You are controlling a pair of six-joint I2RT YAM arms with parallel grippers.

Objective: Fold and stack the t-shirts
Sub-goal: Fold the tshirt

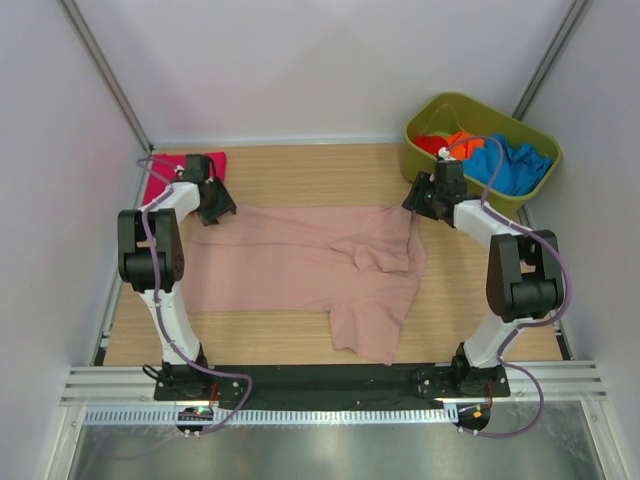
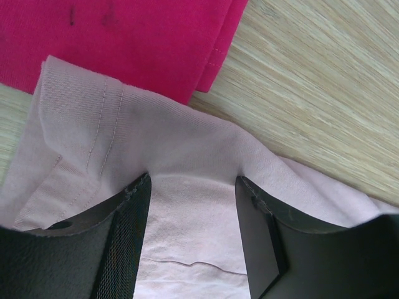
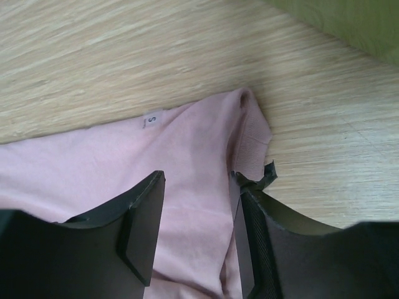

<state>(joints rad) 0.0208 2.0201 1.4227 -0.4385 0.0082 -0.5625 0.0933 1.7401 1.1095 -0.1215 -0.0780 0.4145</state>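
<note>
Clearly, white size tag (image 3: 149,119) on pink t-shirt (image 3: 93,168) reads "S".

Spread hand (image 2: 192,187) over pink t-shirt (image 2: 156,131) overlapping magenta t-shirt (image 2: 137,37).

Top view: fixed, high behind me, tilted down and forward; far off, takes in the whole surface (image 1: 300,165).
Left wrist view: looks past my left fingers (image 2: 124,249), very near, onto the pink shirt (image 2: 187,162) hem and the magenta shirt (image 2: 124,37) edge.
Right wrist view: looks past my right fingers (image 3: 140,230), equally near, onto the pink shirt's ribbed edge; sliver of green tub (image 3: 349,18) top right.
Shared: pink shirt and surface in all three.
</note>
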